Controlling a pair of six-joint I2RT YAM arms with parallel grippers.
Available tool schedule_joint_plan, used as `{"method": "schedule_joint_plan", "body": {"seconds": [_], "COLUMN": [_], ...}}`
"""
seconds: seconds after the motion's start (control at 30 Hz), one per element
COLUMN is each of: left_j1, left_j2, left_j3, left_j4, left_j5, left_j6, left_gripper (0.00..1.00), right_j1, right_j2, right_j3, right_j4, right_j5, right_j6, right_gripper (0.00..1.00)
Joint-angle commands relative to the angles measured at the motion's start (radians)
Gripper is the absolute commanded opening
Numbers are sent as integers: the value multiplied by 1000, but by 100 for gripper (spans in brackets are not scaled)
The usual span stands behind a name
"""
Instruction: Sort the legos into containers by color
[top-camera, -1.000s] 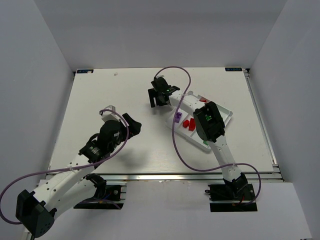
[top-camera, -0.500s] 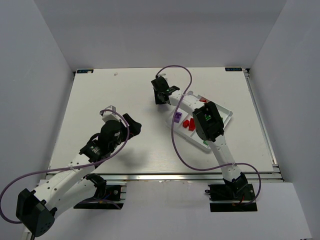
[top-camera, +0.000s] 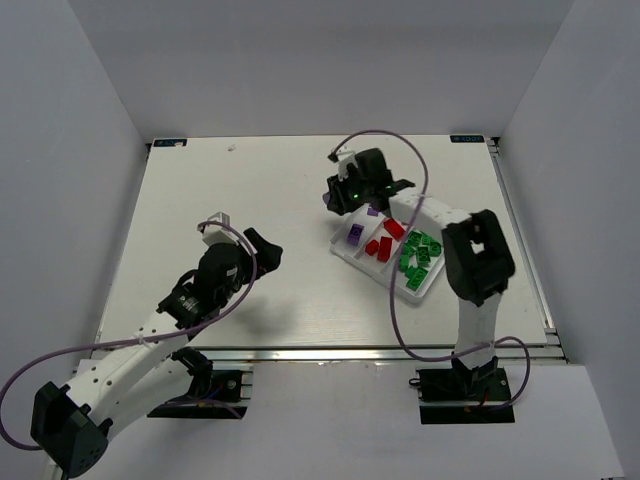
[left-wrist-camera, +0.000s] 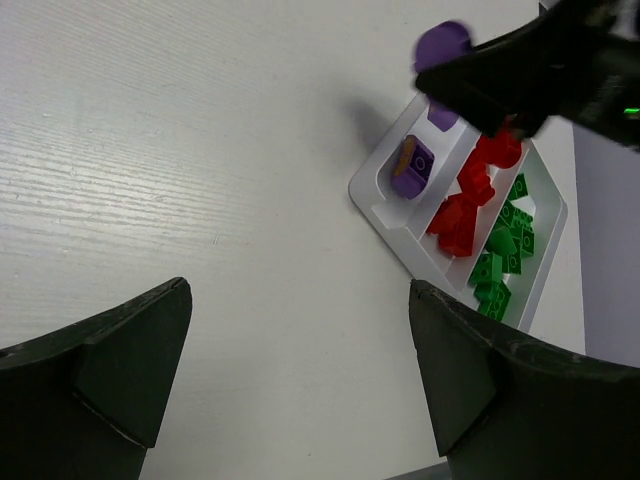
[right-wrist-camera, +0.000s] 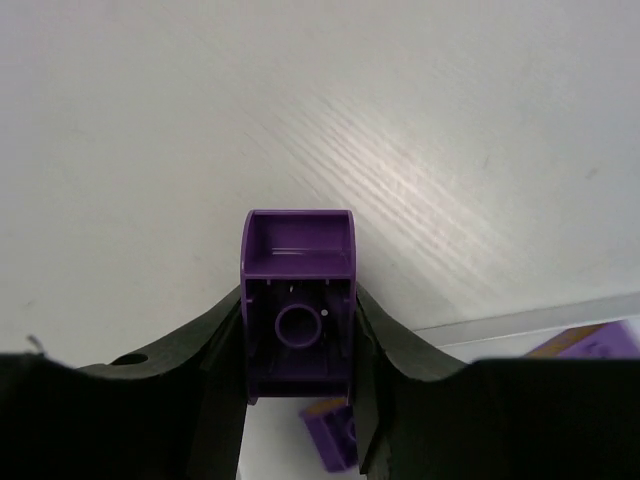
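The right gripper (top-camera: 345, 195), open a second ago, now pinches a purple brick (right-wrist-camera: 298, 250) above the table beside the tray, while the left gripper (left-wrist-camera: 300, 350) gapes wide, empty.

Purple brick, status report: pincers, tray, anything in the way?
Right pincer shut on purple brick, raised beside tray. Left pincer open, empty, well back. Purple lane unobstructed.

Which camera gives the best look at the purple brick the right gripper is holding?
The right wrist view: the purple brick sits centred and close in the right gripper, its hollow underside showing. The left wrist view shows only a blurred purple end poking past the gripper; in the top external view the gripper mostly hides it.
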Motion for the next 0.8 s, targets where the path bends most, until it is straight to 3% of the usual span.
{"method": "schedule_joint_plan", "body": {"seconds": [0.0,0.1,0.27,0.77], "left_j1": [2,2,2,2], "left_j2": [-38,-60,-72,-74], "left_j3": [-19,-36,-49,-49], "left_j4": [32,39,56,43], "left_j5": [-6,-10,-10,-5], "left_j6": [2,5,16,-9], "left_gripper": [98,98,98,98], "right_j1": [-76,-146,-251,-283], "right_j2": [-176,-197,-172,3], "right_j3": [-28,-31,-30,105], "right_j4": [160,9,-199,-291], "right_j5": [-416,-480,-446,-418], "right_j6": [-269,-400,-553,-519], "right_gripper": [0,0,0,3]}}
